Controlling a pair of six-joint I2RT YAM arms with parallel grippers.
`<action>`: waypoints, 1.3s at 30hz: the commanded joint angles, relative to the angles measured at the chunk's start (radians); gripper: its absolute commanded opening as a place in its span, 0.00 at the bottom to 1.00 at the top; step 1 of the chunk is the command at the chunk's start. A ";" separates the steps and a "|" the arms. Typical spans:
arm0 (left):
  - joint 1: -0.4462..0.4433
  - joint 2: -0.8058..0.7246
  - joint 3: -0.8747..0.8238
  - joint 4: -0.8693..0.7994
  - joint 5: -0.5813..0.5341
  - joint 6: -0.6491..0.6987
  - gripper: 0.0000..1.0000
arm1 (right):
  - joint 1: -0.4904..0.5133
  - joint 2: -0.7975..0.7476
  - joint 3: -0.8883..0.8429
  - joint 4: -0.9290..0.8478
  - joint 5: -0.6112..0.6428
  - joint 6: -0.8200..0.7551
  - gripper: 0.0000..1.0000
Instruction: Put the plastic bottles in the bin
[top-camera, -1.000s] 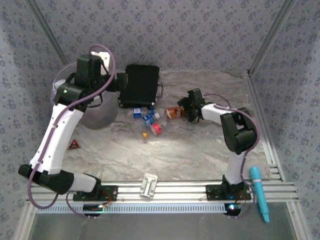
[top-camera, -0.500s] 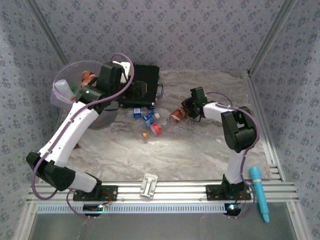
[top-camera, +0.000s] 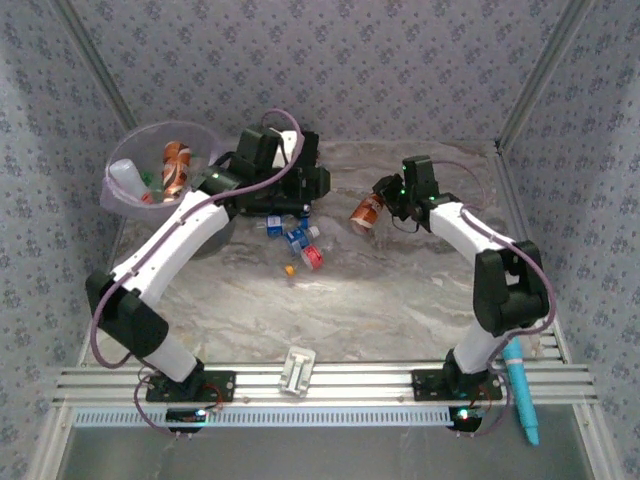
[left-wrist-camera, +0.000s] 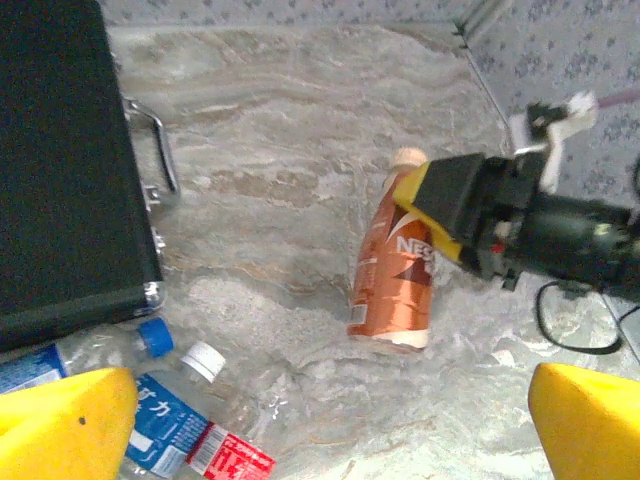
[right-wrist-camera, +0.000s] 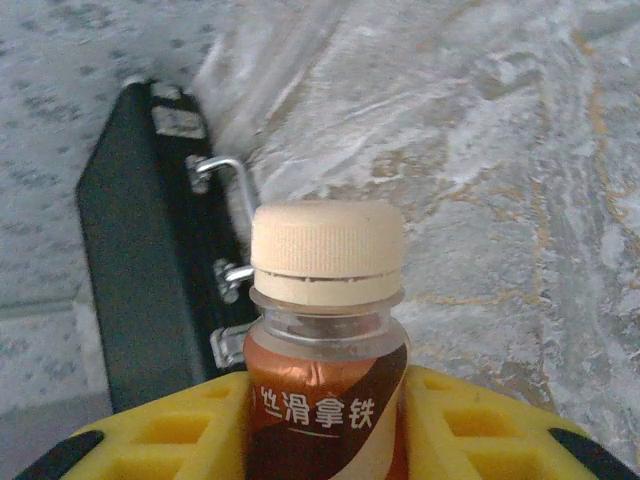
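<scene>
Over a marbled tabletop (top-camera: 400, 290), the right arm's yellow fingers (right-wrist-camera: 170, 440) clamp a copper-brown plastic bottle with cream cap (right-wrist-camera: 326, 415); the left arm's fingers (left-wrist-camera: 60, 415) spread wide, holding nothing.

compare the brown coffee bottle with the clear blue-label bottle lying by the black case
Colour: the brown coffee bottle has a brown wrap and cream cap; the clear blue-label bottle is see-through with a blue cap.
Pose: the right gripper holds the brown one at a tilt; the clear one lies on its side on the table, ungripped.
Both are small capped plastic bottles.
</scene>
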 joint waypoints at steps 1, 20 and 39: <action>-0.006 0.023 0.050 0.042 0.127 0.001 1.00 | -0.005 -0.083 0.057 -0.074 -0.104 -0.124 0.37; -0.049 0.243 0.105 0.139 0.399 -0.133 1.00 | 0.040 -0.154 0.091 0.080 -0.407 -0.102 0.38; -0.041 0.262 0.116 0.134 0.392 -0.159 0.63 | 0.045 -0.144 0.113 0.101 -0.392 -0.091 0.53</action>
